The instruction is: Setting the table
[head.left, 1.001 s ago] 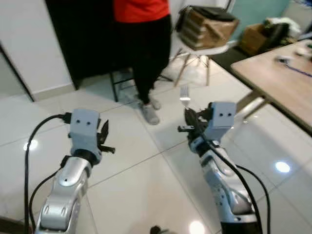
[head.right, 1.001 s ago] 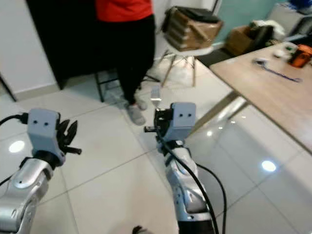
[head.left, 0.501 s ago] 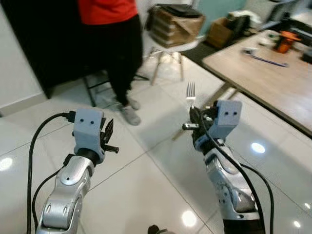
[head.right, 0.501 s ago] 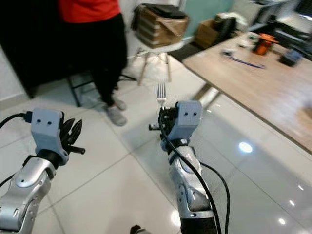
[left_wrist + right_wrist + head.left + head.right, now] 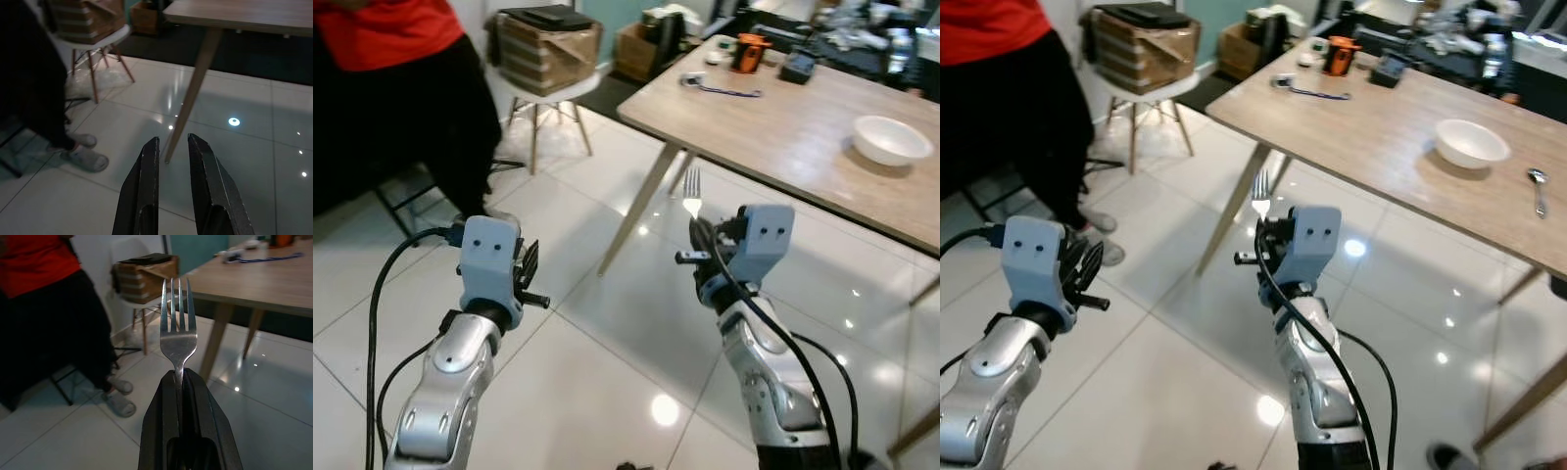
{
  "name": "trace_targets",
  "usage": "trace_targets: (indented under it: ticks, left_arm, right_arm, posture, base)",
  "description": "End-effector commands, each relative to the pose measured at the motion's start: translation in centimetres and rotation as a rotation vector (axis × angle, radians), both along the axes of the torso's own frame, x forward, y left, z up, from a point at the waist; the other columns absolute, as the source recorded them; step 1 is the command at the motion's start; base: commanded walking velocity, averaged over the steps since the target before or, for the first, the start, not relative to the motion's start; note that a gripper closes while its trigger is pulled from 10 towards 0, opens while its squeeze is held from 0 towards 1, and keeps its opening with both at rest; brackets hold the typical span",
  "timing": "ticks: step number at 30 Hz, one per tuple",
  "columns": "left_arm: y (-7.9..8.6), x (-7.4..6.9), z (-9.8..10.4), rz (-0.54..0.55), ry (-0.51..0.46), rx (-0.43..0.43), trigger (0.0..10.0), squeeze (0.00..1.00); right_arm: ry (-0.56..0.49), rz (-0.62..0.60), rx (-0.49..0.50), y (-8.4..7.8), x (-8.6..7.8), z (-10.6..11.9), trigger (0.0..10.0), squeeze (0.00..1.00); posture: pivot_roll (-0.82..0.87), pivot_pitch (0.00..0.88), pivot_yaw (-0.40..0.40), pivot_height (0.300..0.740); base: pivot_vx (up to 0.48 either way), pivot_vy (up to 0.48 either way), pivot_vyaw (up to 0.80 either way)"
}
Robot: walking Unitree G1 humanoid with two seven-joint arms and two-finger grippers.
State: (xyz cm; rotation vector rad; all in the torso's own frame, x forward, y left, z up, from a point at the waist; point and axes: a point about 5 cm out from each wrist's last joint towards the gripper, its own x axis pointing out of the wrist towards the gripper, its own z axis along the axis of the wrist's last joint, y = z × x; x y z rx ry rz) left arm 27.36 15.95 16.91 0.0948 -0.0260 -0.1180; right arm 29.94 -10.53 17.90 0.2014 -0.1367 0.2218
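My right gripper (image 5: 697, 233) is shut on the handle of a silver fork (image 5: 692, 187), held level with the tines forward, in front of my chest. In the right wrist view the fork (image 5: 178, 328) rises from between the two closed fingers (image 5: 159, 421). My left gripper (image 5: 527, 272) is raised at the left with nothing in it; the left wrist view shows its fingers (image 5: 146, 166) a narrow gap apart. A wooden table (image 5: 803, 127) stands ahead to the right, with a white bowl (image 5: 891, 139) and a spoon (image 5: 1538, 181) on it.
A person in red top and black trousers (image 5: 401, 88) stands at far left. A white chair carrying a cardboard box (image 5: 548, 44) is behind. The table's slanted leg (image 5: 641, 206) is just ahead. An orange item (image 5: 752, 51) and clutter sit at the table's far end.
The camera has swung to the right: the table now takes up the upper right and the person has slid to the left edge. Both grippers keep their pose, the fork still held.
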Motion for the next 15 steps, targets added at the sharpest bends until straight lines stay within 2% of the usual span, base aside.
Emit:
trace_targets:
  ticks: [1, 9, 13, 15]
  left_arm:
    - [-0.12, -0.08, -0.35, -0.001, 0.018, 0.004, 10.0, 0.0]
    - [-0.2, -0.11, -0.34, -0.001, 0.017, 0.003, 10.0, 0.0]
    - [-0.18, -0.13, -0.37, 0.0, 0.019, 0.003, 10.0, 0.0]
    - [-0.18, -0.14, -0.37, 0.0, 0.019, 0.003, 10.0, 0.0]
  right_arm:
    - [0.007, -0.016, 0.0, -0.43, -0.05, -0.17, 10.0, 0.0]
    - [0.007, -0.015, 0.0, -0.46, -0.08, -0.14, 10.0, 0.0]
    - [0.007, -0.015, 0.0, -0.46, -0.11, -0.12, 10.0, 0.0]
    - [0.007, -0.015, 0.0, -0.45, -0.11, -0.12, 10.0, 0.0]
  posture:
    - [0.01, 0.074, 0.018, 0.74]
    - [0.01, 0.078, 0.016, 0.74]
    - [0.01, 0.079, 0.015, 0.74]
    - [0.01, 0.08, 0.015, 0.74]
  base:
    - [0.0, 0.0, -0.8]
    - [0.0, 0.0, 0.0]
    - [0.0, 0.0, -0.8]
    - [0.0, 0.0, 0.0]
